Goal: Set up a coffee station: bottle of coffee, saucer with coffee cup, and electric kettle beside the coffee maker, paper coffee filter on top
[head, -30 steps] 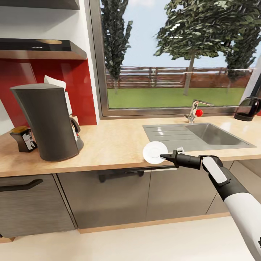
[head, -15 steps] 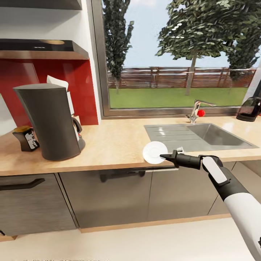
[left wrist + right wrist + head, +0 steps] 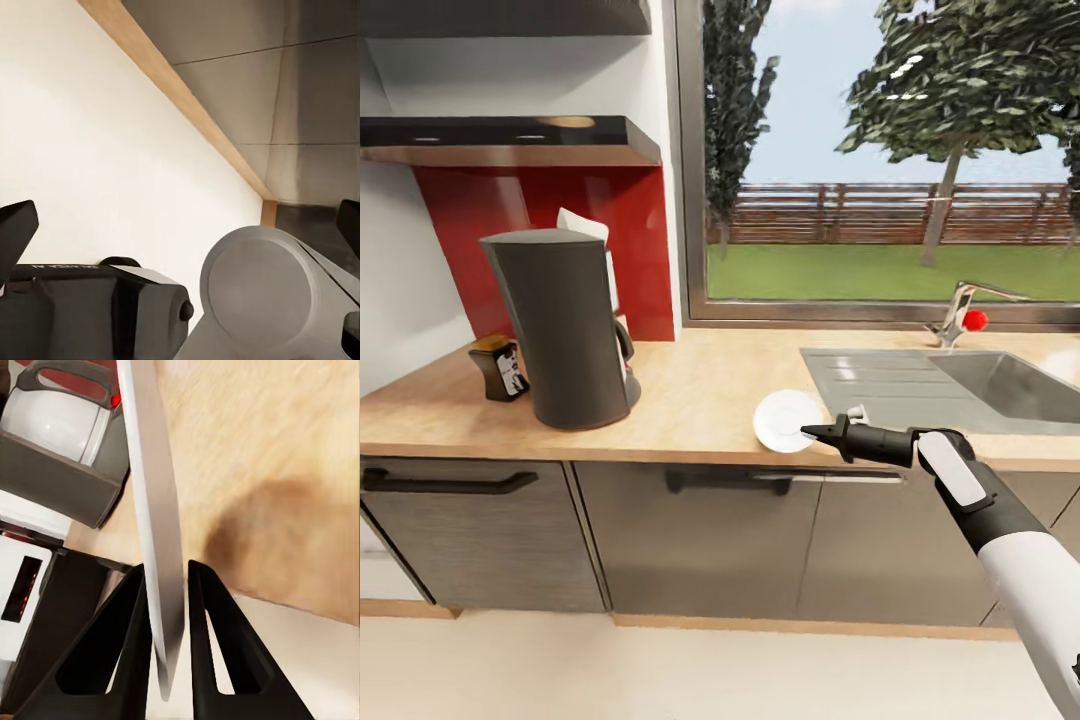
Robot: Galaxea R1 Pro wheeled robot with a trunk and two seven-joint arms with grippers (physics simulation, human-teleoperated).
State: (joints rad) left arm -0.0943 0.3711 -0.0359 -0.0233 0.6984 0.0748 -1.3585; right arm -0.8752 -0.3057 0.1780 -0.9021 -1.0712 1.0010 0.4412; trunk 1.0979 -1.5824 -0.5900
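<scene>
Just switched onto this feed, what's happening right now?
The right gripper is shut on the white saucer, carrying it edge-on in front of the countertop, as the right wrist view shows. The coffee maker stands on the counter with a paper filter at its top and the coffee bottle beside it. The saucer is not yet set down. The left gripper's fingers are spread open.
</scene>
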